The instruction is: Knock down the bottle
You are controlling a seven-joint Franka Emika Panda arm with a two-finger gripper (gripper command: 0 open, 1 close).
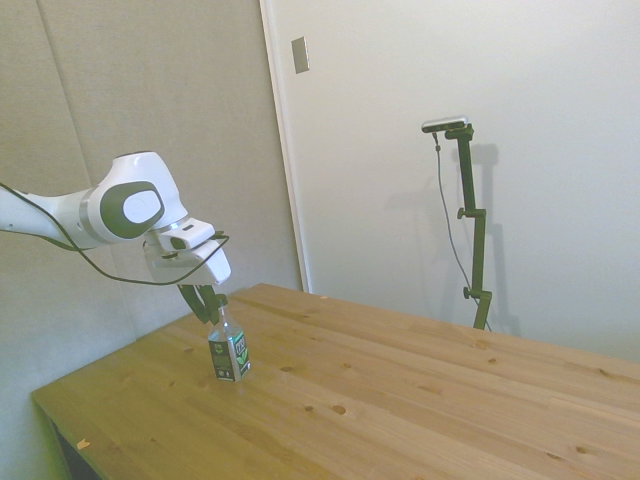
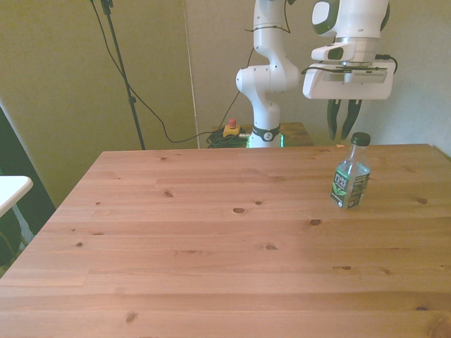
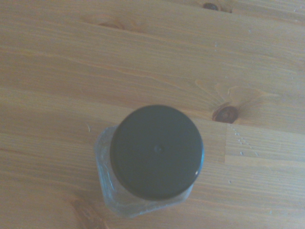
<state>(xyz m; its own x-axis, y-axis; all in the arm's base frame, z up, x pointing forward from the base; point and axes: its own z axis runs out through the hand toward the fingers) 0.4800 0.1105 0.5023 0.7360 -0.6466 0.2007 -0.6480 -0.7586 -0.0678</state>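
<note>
The bottle [image 2: 350, 176] is standing upright on the table [image 2: 211, 239] near the front view's right edge. The arm is reaching over it with the wrist pointing down. The gripper [image 2: 342, 132] is hanging just above the dark cap [image 3: 156, 150], fingers nearly together, gripping nothing.

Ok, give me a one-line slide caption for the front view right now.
Gripper poised just behind the cap of the upright bottle near the wooden table's right side.
</note>
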